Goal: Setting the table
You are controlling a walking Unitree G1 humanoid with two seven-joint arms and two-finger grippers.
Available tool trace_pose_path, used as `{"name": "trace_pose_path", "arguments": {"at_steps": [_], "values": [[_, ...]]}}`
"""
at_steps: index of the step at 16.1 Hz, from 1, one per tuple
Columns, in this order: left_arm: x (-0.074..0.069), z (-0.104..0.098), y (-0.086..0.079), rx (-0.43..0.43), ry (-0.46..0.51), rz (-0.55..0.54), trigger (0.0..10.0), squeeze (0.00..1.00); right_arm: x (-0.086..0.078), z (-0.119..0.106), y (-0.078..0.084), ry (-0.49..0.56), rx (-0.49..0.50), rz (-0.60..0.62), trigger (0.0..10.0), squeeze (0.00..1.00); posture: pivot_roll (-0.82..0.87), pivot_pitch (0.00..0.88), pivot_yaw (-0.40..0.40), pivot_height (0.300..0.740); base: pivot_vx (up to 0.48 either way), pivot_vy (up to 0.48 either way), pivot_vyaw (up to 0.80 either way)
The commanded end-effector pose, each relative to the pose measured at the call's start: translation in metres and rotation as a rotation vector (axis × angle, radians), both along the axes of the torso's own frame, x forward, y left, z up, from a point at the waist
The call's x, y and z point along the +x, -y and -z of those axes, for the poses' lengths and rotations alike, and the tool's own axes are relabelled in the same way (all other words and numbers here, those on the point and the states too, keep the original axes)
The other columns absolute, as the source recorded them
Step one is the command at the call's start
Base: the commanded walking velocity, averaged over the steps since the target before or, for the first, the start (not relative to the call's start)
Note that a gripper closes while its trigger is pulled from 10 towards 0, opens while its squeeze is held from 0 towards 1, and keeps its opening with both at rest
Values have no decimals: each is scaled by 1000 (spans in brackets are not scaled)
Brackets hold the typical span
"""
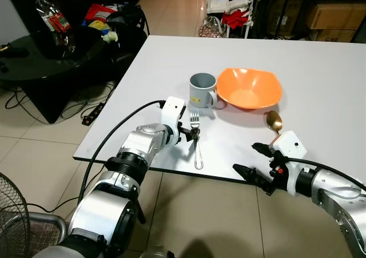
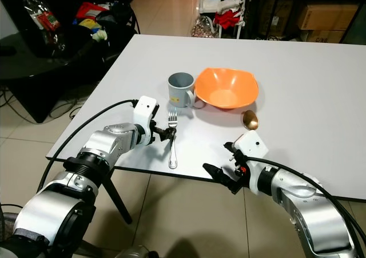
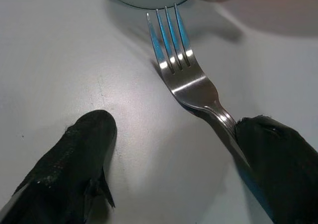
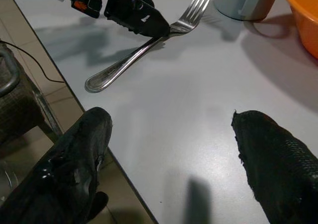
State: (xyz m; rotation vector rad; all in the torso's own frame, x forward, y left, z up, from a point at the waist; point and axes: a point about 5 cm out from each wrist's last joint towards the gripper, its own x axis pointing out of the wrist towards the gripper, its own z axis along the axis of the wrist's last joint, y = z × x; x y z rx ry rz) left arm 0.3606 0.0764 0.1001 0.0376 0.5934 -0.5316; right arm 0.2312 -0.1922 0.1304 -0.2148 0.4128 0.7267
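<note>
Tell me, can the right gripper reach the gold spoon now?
Probably yes: the open right gripper hovers at the table edge, and the gold spoon lies just beyond it beside the orange bowl, nothing between.

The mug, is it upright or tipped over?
Upright. The mug stands on its base on the table, open mouth up, beside the bowl.

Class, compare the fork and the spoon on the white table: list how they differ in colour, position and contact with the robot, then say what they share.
Colour: the fork is silver, the spoon golden.
Position: the fork lies in front of the grey mug; the spoon lies in front of the orange bowl.
Contact: the open left gripper has one finger above the fork's neck; the open right gripper hovers short of the spoon.
Shared: both lie flat on the table.
</note>
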Motion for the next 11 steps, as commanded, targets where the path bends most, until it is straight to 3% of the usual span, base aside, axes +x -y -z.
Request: {"name": "trace_pose_path", "arguments": {"at_steps": [1,4,5,8,9,10,11], "values": [[3,-5,0,-5,3,-15,10000,0,-2,-7,-2,15,5,-21,10000,0,18,0,109,740,0,0,0],[13,-20,-11,64,103,-47,10000,0,-2,-8,0,20,1,-18,10000,0,18,0,109,740,0,0,0],[14,-28,-6,-3,93,-21,10000,1000,-4,-8,1,16,-6,-17,10000,0,19,0,107,740,0,0,0],[5,-28,11,-55,35,76,10000,973,-4,-8,2,9,-11,-27,10000,0,16,0,108,740,0,0,0],[1,-21,15,-30,2,114,10000,886,-5,-8,2,7,-16,-34,10000,0,16,0,108,740,0,0,0],[-1,-15,15,5,-16,127,10000,0,-5,-9,2,5,-18,-38,10000,0,14,0,109,740,0,0,0],[-4,-2,9,69,-54,99,10000,0,-8,-9,-1,-14,-6,-77,10000,0,12,0,111,740,0,0,0]]}}
